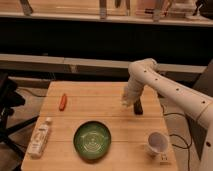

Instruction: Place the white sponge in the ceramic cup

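The ceramic cup (158,142) is small and white and stands near the table's front right corner. My gripper (127,102) hangs from the white arm over the right middle of the table, just left of a black bar (137,107) and well behind the cup. The white sponge does not show as a separate thing anywhere on the table. A pale shape at the gripper's tip may be it, but I cannot tell.
A green bowl (92,140) sits at the front centre of the wooden table (100,112). A long white bottle (40,138) lies at the front left. A small red-orange object (63,101) lies at the left middle. A dark chair stands left of the table.
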`<state>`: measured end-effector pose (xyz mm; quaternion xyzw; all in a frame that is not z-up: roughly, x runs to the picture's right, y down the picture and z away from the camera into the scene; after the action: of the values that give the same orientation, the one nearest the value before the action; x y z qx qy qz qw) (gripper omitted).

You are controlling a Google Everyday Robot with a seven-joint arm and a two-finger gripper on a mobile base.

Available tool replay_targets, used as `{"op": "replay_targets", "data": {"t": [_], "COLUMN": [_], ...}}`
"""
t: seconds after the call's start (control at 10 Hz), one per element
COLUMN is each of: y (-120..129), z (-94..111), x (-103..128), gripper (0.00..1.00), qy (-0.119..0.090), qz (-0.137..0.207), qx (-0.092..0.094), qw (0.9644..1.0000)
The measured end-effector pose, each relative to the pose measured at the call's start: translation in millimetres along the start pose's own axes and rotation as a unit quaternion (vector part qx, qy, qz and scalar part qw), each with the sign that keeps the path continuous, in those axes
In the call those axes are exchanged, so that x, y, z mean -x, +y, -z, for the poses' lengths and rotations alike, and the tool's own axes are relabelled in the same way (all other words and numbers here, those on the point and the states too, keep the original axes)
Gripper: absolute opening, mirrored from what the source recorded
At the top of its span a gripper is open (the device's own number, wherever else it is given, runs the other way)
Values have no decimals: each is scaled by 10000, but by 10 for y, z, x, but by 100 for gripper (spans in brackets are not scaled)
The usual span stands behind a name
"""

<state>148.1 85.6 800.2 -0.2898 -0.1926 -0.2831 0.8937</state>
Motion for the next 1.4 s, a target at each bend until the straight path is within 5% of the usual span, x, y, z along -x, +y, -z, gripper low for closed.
{"op": "replay_targets", "data": {"t": [0.6, 1.4], "y": [250, 900], "z": [287, 467], "x": [46, 183], "gripper": [2, 2], "qy": [-56, -121], "qz": [-231, -410], "qx": [-38, 62], "qw": [9997, 9991]}}
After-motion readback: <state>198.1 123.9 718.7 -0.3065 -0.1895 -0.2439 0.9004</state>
